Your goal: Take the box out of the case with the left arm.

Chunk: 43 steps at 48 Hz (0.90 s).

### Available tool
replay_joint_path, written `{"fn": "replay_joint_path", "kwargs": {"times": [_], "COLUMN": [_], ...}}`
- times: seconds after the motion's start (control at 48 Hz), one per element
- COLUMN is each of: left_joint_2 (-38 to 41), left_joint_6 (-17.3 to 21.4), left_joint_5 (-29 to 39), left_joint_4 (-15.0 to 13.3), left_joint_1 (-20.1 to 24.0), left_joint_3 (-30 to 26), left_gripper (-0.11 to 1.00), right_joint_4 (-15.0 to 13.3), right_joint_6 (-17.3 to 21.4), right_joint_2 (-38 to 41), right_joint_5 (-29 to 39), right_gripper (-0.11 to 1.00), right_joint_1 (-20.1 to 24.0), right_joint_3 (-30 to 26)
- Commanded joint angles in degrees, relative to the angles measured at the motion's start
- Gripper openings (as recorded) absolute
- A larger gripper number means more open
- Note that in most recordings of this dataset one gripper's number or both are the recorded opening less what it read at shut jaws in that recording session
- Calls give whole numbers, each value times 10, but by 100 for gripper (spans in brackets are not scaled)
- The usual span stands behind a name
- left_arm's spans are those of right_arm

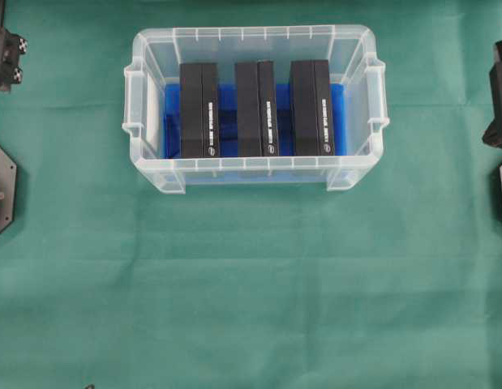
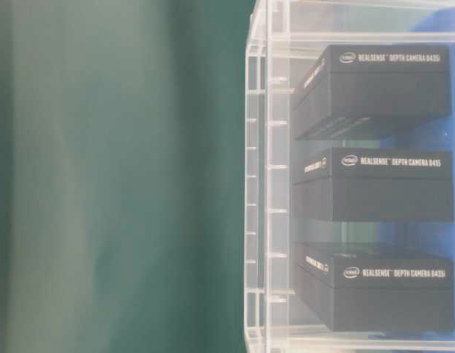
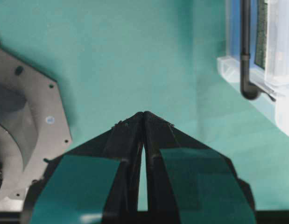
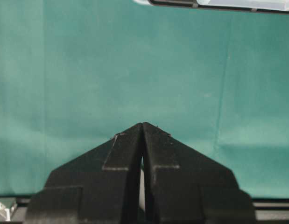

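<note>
Green cloth covers the table (image 1: 234, 308); the clear case (image 1: 255, 180) sits up top, three black boxes (image 1: 256, 109) upright inside on blue lining; left gripper (image 3: 143, 113) clenched, empty, beside the case; right gripper (image 4: 142, 124) clenched too.

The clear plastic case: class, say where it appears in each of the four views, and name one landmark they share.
Overhead: the case sits upper centre.
Table-level: fills the right side.
Left wrist: upper right corner.
Right wrist: a sliver along the top edge.
Shared landmark: the green cloth.
</note>
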Motion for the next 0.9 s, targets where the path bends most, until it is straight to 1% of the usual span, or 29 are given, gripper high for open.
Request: {"fn": "replay_joint_path", "kwargs": {"times": [0.0,0.459,0.876], "left_joint_2": [2,2,1], "left_joint_6": [1,1,-1], "left_joint_5": [3,18,19], "left_joint_4": [0,-4,-9], "left_joint_1": [5,5,5], "left_joint_3": [-13,-14,-14], "left_gripper": [1,1,1], "right_joint_4": [-4,-6,-6], "right_joint_6": [2,2,2], "right_joint_2": [0,0,0], "right_joint_5": [-2,0,20], "right_gripper": [0,0,0], "right_joint_1": [0,0,0], "right_joint_3": [-15,-15,-15]}}
